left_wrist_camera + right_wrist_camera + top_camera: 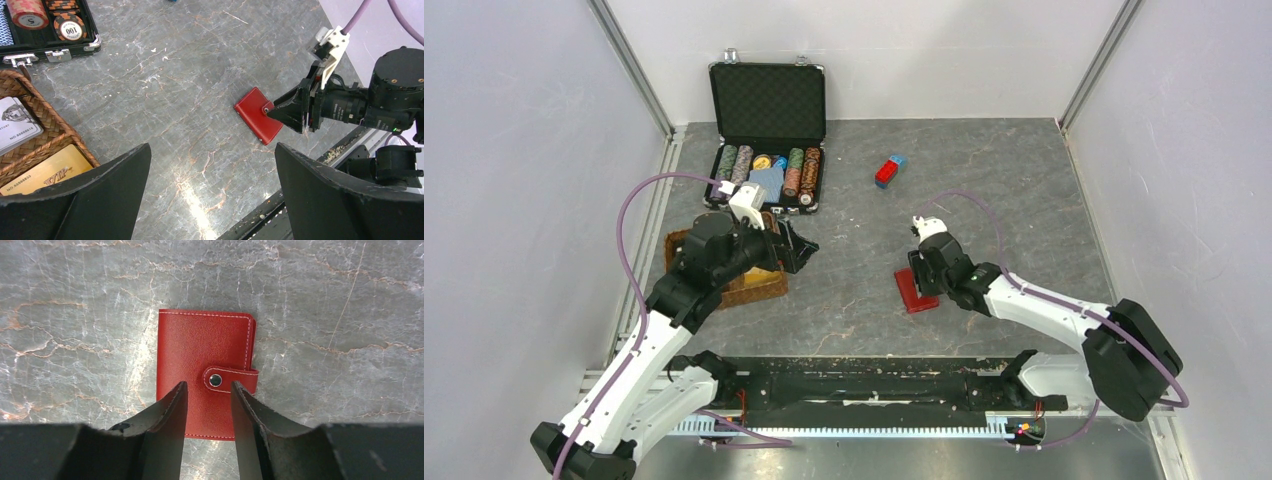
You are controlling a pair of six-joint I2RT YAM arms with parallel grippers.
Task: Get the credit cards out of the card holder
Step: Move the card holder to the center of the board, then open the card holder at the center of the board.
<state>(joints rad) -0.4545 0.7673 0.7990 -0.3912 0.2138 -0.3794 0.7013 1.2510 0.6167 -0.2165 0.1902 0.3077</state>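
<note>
Wallet-style card holder [200, 350] lies shut and flat on the marble table [75, 300], looks light, supple, slick; best pinched at its snap strap [237, 378]; right gripper [208, 386] hovers half-spread, empty; left gripper [211, 150] gapes wide, empty

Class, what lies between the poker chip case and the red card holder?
Only bare tabletop between case and card holder, seen in left wrist view.

Left gripper [211, 155] spread wide, right gripper [208, 386] pointing down, jaws narrowly apart
</note>
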